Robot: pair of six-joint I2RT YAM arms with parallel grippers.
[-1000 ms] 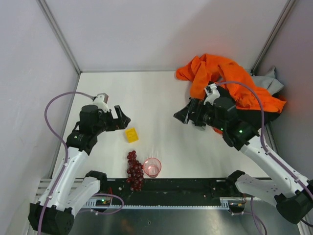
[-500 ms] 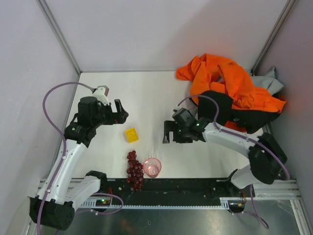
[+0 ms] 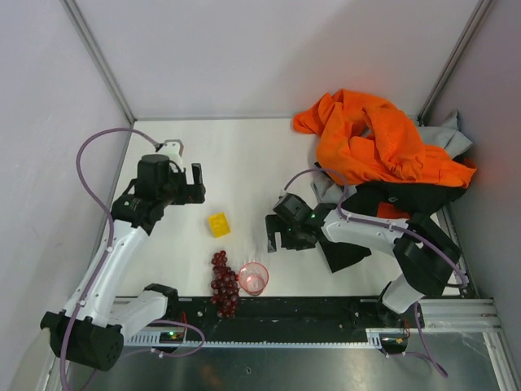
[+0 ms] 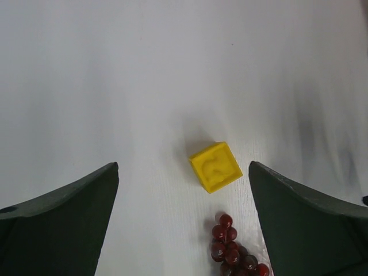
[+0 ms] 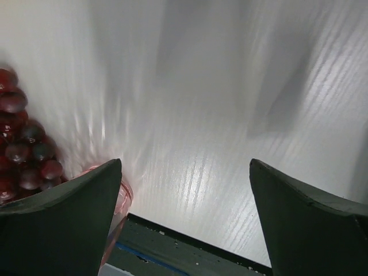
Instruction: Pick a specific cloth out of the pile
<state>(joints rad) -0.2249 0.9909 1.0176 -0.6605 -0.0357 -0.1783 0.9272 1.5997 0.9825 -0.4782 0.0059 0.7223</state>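
Near pink cup (image 3: 253,278), right hand (image 5: 184,165) spread, empty; cloth (image 3: 391,211) maybe under pile (image 3: 383,151).

A white tabletop (image 3: 244,155) is enclosed by pale grey walls (image 3: 269,49) behind it and at both its sides, joined by slanted metal posts (image 3: 96,59) at its far corners, while a black rail (image 3: 309,308) is fixed along its near edge.

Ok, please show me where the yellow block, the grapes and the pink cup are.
yellow block (image 4: 215,167): left wrist view, on its top face.
grapes (image 3: 222,283): top external view, middle of the bunch.
pink cup (image 3: 253,278): top external view, inside its round mouth.
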